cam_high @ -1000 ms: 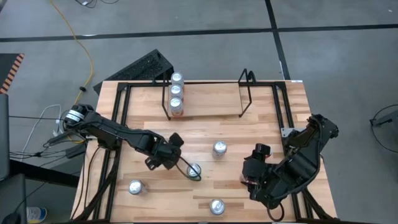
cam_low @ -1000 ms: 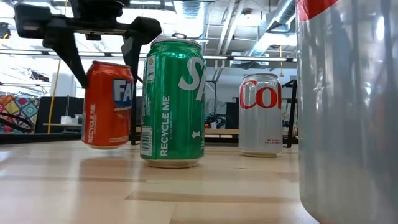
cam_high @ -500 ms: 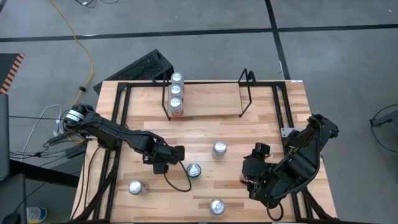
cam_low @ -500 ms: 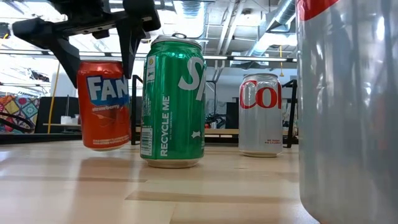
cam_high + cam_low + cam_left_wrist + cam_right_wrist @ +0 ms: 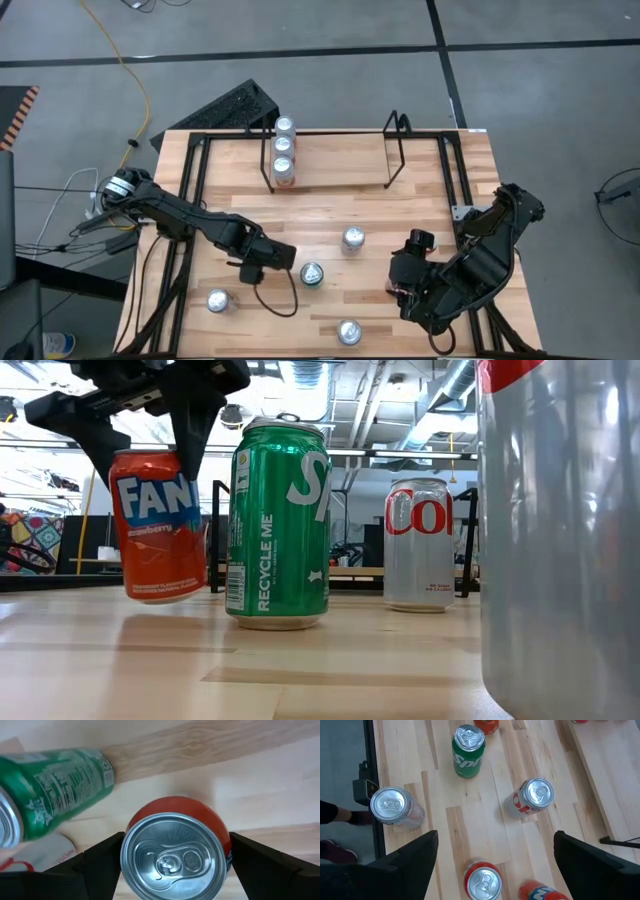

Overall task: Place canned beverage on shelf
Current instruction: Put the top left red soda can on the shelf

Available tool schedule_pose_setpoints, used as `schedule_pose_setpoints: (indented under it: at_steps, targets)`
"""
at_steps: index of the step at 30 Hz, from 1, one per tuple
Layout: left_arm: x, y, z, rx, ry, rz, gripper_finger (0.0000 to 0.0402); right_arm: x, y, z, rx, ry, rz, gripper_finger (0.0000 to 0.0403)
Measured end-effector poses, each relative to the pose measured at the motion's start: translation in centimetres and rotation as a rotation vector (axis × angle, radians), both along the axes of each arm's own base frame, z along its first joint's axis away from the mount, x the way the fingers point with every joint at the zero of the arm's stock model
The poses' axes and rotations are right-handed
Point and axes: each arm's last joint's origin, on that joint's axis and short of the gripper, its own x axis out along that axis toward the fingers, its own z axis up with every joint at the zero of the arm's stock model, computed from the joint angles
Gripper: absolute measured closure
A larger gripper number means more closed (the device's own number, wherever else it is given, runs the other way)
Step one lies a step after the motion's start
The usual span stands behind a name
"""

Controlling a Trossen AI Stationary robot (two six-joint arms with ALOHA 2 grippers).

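Observation:
My left gripper [image 5: 265, 255] is shut on an orange Fanta can [image 5: 158, 525], left of a green Sprite can [image 5: 312, 273] that stands on its base. From above, the gripper hides the orange can. The left wrist view shows the can's silver top [image 5: 174, 856] between the two fingers. The shelf [image 5: 340, 160] stands at the table's far edge with three cans [image 5: 284, 147] in a row at its left end. My right gripper [image 5: 497, 865] hangs open high over the table's near right part, touching nothing. My left gripper pinches the orange can's side wall just below its top rim [image 5: 125, 851] between its two fingers, one on each side. The fingers [image 5: 188, 445] come from above, slanting steeply down. The can hangs slightly tilted, its base [image 5: 165, 596] a little clear of the table.
A white-and-red Coke can [image 5: 352, 238] stands right of the Sprite can, toward the far edge. Two more cans [image 5: 218, 300] [image 5: 348, 332] stand near the front edge, the second filling the low view's right side [image 5: 560, 530]. Further cans [image 5: 482, 882] stand below my right gripper. A black tubular frame [image 5: 195, 170] rings the tabletop.
My left gripper has rolled about its own pointing line while staying in place. The orange can has turned with it, so more of its label now faces the near edge. It stays off the table. My right arm has kept still.

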Motion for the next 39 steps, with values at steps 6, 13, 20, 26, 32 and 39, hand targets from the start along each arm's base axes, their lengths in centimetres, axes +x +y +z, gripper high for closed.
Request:
schedule_pose_setpoints:
  at_steps: [6,13,20,26,32,39]
  targets:
    - [0.07,0.18,0.0,-0.063,-0.003,0.168,0.0083,0.0,0.0,0.0,-0.001,0.0,0.002,0.0033]
    - [0.15,0.18,0.04,-0.021,-0.013,0.075,0.0083,0.01,-0.01,0.0,-0.002,-0.001,0.001,0.0033]
    - [0.35,0.09,0.12,-0.071,-0.033,0.159,0.0083,0.18,-0.21,0.0,-0.002,-0.001,-0.008,0.0033]
    - [0.35,0.2,0.11,-0.094,-0.033,0.235,0.0083,0.16,-0.17,0.0,0.003,-0.004,-0.014,0.0033]
    - [0.35,0.18,0.1,-0.146,-0.032,0.347,0.0083,0.22,-0.09,0.03,0.009,-0.013,-0.016,0.0033]
    - [0.35,0.19,0.11,-0.186,-0.033,0.448,0.0083,0.12,0.27,0.13,-0.019,-0.043,0.016,0.0033]
